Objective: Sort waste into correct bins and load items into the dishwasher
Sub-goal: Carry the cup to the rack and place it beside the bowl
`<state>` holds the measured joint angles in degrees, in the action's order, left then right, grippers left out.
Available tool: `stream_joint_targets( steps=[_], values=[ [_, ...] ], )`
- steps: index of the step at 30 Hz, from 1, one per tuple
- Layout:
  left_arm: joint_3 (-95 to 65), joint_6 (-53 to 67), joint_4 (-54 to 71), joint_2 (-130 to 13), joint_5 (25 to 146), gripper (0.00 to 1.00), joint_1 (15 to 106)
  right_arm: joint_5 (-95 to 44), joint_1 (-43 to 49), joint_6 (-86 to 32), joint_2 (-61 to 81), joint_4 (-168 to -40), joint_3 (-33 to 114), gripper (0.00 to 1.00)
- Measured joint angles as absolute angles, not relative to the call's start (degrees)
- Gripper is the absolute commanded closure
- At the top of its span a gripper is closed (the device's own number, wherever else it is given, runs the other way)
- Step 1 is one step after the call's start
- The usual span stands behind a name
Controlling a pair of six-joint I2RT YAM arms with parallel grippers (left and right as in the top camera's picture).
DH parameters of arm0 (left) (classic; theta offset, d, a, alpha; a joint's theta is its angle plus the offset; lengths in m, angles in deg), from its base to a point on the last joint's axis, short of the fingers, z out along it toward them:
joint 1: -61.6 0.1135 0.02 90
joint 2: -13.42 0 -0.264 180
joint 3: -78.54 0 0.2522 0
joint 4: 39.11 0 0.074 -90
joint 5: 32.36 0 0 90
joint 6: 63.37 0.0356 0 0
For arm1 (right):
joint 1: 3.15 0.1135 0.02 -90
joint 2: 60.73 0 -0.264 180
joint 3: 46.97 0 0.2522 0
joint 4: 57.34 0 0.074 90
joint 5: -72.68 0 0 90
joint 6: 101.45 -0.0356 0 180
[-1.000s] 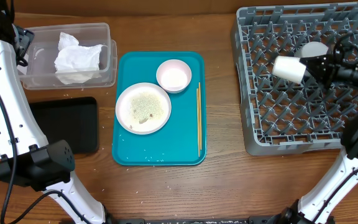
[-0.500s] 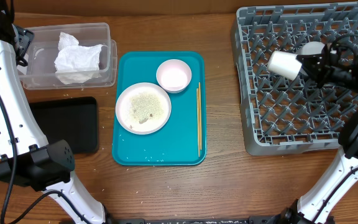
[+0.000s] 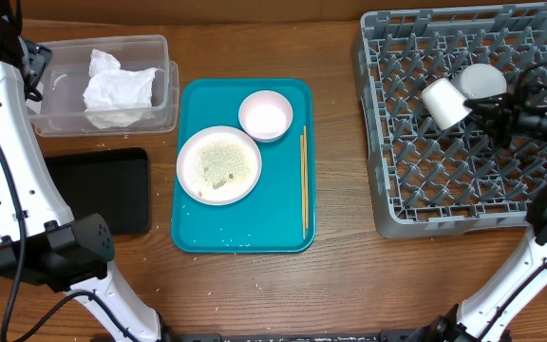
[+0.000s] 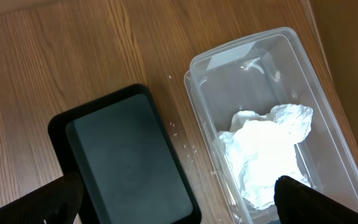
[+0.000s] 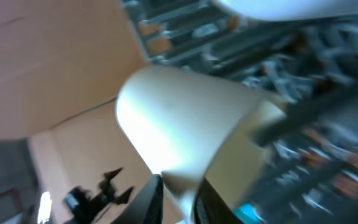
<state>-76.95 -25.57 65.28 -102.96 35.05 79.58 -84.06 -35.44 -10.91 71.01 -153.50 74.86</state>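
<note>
Overhead: right hand (image 3: 480,109) loosens grip on white cup (image 3: 442,103), tilted, above dish rack (image 3: 425,195).

Mock kitchen bench in a lab: wooden table (image 3: 254,294), dishwasher rack (image 3: 444,180), teal tray (image 3: 254,226).

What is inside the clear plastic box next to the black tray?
Crumpled white paper lies inside the clear plastic box; the remaining floor looks bare. Anything beneath the paper is hidden.
</note>
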Motion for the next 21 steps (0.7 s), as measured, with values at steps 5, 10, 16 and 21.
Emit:
stream_joint_targets(
  steps=[5, 10, 16, 21],
  values=[
    [-76.95, -25.57, 65.28, -102.96, 35.03, 0.0, 79.58, -69.83, -36.23, -13.62, 70.72, -161.28, 87.4, 0.74],
    [-76.95, -25.57, 65.28, -102.96, 35.05, 0.0, 79.58, -58.88, -35.77, -16.27, 68.78, -167.05, 100.15, 0.74],
    [-76.95, -25.57, 65.28, -102.96, 35.05, 0.0, 79.58, -51.12, -28.67, -18.08, 63.03, -165.98, 103.71, 0.81],
    [-76.95, -25.57, 65.3, -102.96, 35.05, 0.0, 79.58, -38.27, -16.16, -22.8, 62.77, -161.58, 101.98, 0.96]
  ],
)
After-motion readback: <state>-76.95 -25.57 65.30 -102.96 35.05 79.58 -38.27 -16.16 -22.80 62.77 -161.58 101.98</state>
